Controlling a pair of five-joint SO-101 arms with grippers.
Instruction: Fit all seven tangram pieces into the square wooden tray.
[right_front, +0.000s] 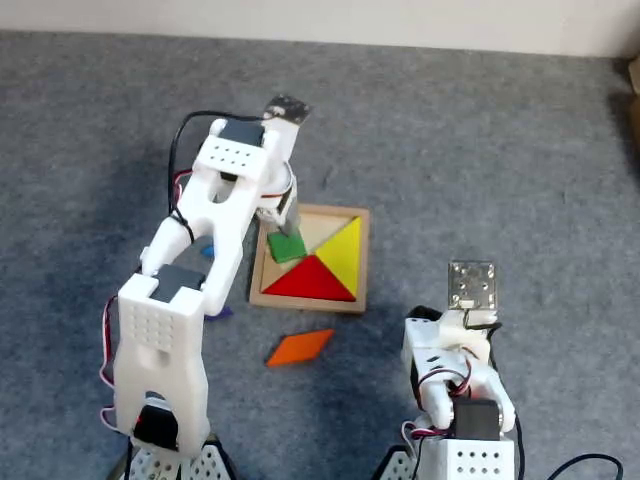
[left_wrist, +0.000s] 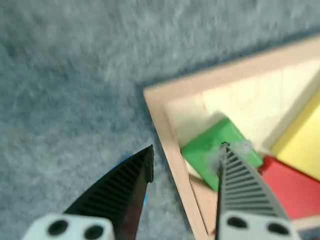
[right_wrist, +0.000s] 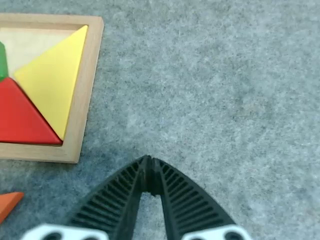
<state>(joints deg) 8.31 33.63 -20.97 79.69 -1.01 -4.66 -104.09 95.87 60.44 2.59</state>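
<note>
The square wooden tray (right_front: 361, 262) holds a red triangle (right_front: 310, 280), a yellow triangle (right_front: 343, 250) and a green square (right_front: 287, 245) lying askew near its left wall. My left gripper (left_wrist: 185, 155) is open over that wall: one finger (left_wrist: 235, 175) rests over the green square (left_wrist: 215, 145), the other (left_wrist: 127, 180) hangs outside the tray (left_wrist: 160, 115). An orange parallelogram (right_front: 299, 347) lies on the carpet in front of the tray. My right gripper (right_wrist: 149, 167) is shut and empty, low over bare carpet to the right of the tray (right_wrist: 85, 100).
Small bits of a blue piece (right_front: 207, 251) and a purple piece (right_front: 222, 312) peek out from under the left arm. Grey carpet covers the whole table. The right arm (right_front: 455, 400) stands folded at the front right.
</note>
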